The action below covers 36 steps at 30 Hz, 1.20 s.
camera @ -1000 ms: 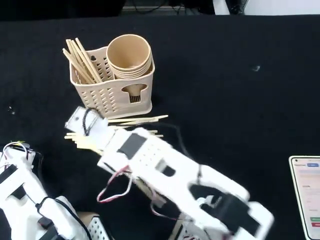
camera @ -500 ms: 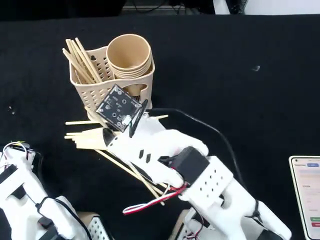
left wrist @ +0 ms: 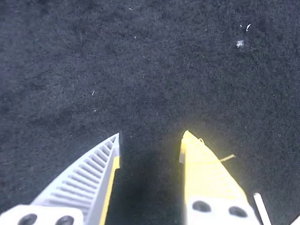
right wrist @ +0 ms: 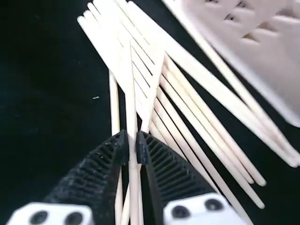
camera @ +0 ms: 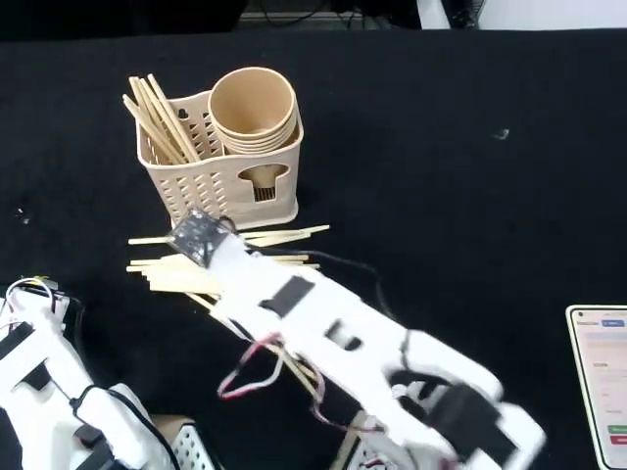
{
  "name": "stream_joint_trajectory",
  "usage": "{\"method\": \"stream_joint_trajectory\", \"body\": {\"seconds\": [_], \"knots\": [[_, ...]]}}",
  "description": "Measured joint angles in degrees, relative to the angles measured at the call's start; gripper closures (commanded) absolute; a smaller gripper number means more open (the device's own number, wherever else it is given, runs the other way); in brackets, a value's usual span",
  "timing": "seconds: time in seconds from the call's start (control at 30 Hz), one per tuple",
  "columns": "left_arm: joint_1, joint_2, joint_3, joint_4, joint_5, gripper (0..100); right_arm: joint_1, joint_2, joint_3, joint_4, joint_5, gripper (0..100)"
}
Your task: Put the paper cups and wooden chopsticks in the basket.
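right tool [right wrist: 131,138]: black ribbed jaws pressed together on one chopstick [right wrist: 131,103], thin pale wood, running lengthwise between the tips; can't tell if it's clear of the worktop [right wrist: 42,93]

just ahead of the tips and fanning off to one side: loose chopsticks [right wrist: 187,117], same pale wood, lying crossed over each other on the black cloth; roughly a dozen, exact count not readable

past that pile, further ahead of the tool: basket [right wrist: 253,51], cream plastic with slotted walls, 1 unit, just beside the far edge of the pile

high view: right arm [camera: 333,333] lies across the pile and covers its middle, stick ends show on both sides of it

in the basket: paper cups [camera: 253,103], tan, nested in one upright stack, several rims showing, can't count them exactly; next to the stack a bundle of sticks [camera: 157,117], about six, leaning out over the rim away from the cups

left tool [left wrist: 151,136]: jaws spread, one grey ribbed, one yellow, nothing between them, bare black cloth ahead of the tips

well away from both tools, at the worktop edge: one lit screen device [camera: 600,372]
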Motion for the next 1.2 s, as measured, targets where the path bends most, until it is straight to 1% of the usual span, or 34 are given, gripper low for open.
{"method": "stream_joint_trajectory", "body": {"seconds": [0.13,0.3,0.47,0.63,0.8,0.87,0.93,1.03,1.13,1.2], "knots": [[0.0,0.0,0.0,0.0,0.0,79,0.0,9.32,-6.51,1.93,0.0,98.6],[0.0,0.0,0.0,0.0,0.0,79,-0.09,13.98,-12.66,6.42,0.0,97.2],[0.0,0.0,0.0,0.0,0.0,79,-0.09,14.33,-13.27,7.38,0.09,89.8],[0.0,0.0,0.0,0.0,0.0,79,-0.09,14.33,-13.36,9.14,0.09,89.6],[0.0,0.0,0.0,0.0,0.0,79,-1.49,14.15,-15.21,14.86,0.09,89.3],[0.0,0.0,0.0,0.0,0.0,79,-2.37,13.54,-15.56,16.88,0.09,85.9],[0.0,0.0,0.0,0.0,0.0,79,-2.46,10.46,-15.56,18.11,0.09,80.5],[0.0,0.0,0.0,0.0,0.0,79,-2.29,6.42,-14.86,19.16,0.09,75.0],[0.0,0.0,0.0,0.0,0.0,79,-2.29,4.31,-11.78,18.9,0.09,74.4],[0.0,0.0,0.0,0.0,0.0,79,-2.29,4.13,-9.05,16.79,-0.62,74.4]]}}
